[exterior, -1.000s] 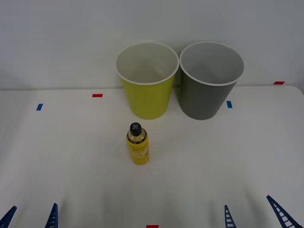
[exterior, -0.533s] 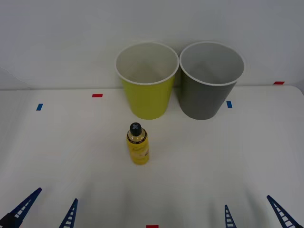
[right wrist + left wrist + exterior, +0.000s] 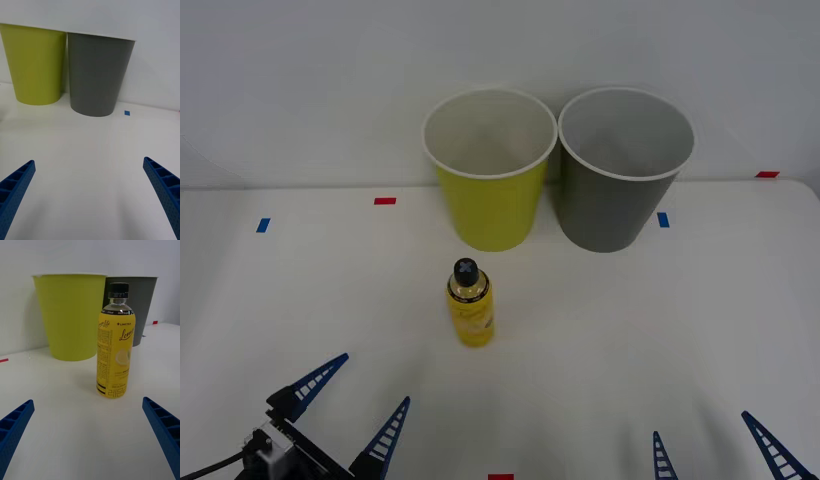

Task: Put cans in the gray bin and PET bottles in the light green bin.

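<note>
Left gripper (image 3: 350, 410) spread wide, one yellow PET bottle (image 3: 115, 352) standing just ahead of my fingers — label reads "Lemon", "Zero Sugar". Beyond it, two bins: light green bin (image 3: 488, 170) and gray bin (image 3: 620, 170). Right gripper (image 3: 710, 440) open, low and parked.

A yellow PET bottle (image 3: 115, 352) carries a label reading "LINCTEA" above a script word beginning "Lemon". Korean lettering runs along the label's foot; its smaller print is unreadable.
</note>
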`<control>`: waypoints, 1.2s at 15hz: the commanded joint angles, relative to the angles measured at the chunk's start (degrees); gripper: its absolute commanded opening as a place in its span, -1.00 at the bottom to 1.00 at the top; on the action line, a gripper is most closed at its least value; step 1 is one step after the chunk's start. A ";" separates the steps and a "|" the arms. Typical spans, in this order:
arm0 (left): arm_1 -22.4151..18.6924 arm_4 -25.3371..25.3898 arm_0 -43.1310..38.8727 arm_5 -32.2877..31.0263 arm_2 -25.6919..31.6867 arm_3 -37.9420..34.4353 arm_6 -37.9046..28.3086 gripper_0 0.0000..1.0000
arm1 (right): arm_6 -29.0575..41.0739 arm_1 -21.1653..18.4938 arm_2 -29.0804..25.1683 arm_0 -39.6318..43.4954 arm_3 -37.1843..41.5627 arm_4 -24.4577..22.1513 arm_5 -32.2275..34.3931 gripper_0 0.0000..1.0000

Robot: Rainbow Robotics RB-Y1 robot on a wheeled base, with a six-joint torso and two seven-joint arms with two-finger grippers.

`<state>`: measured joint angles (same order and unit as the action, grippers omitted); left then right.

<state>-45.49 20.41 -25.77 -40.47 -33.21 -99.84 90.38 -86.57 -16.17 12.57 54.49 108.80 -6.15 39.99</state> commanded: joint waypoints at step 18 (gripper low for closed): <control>11.74 1.74 18.48 16.31 -5.99 0.96 3.66 1.00 | 0.00 0.00 0.00 0.00 0.00 0.00 0.00 1.00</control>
<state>-34.73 21.95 -7.85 -24.88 -39.22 -98.86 93.83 -86.57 -16.17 12.57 54.49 108.80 -6.15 39.99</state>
